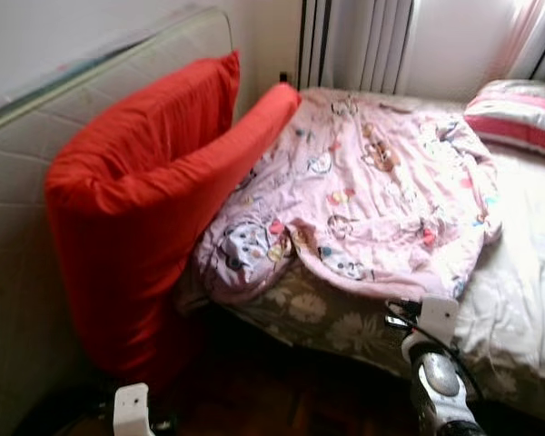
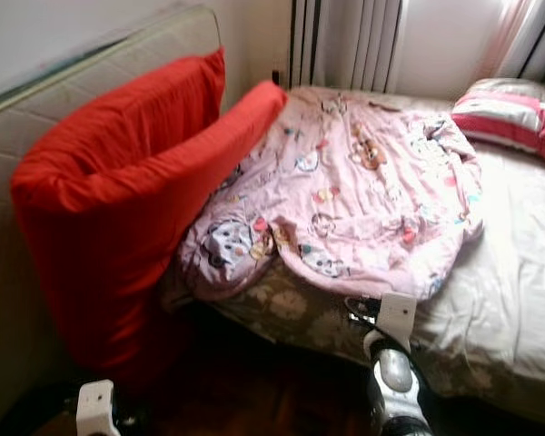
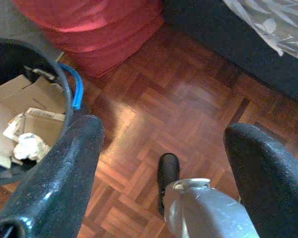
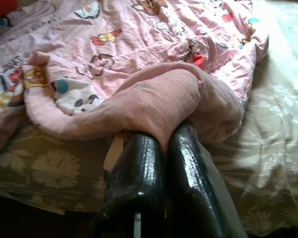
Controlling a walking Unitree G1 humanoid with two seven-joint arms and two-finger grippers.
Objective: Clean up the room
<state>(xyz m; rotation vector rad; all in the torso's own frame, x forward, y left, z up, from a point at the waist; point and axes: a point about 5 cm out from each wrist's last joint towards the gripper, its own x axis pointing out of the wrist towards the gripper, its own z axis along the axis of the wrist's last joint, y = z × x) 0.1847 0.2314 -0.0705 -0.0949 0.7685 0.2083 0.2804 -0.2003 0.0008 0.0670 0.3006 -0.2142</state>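
Both right gripper (image 4: 161, 141) fingers seemingly pinch the pink blanket (image 1: 372, 182); left gripper (image 3: 164, 148) gapes

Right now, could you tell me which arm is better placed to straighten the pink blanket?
Right. The right gripper already pinches the pink blanket at the bed's edge; the left gripper hangs open over the floor.

Robot body: silver, rounded right forearm (image 1: 440, 381) with a white block-shaped wrist housing and black cabling beside it, a like white housing on the left arm (image 1: 132, 409), glossy black thick rounded fingers (image 4: 139, 193), and a silver leg ending in a black foot (image 3: 167, 171).
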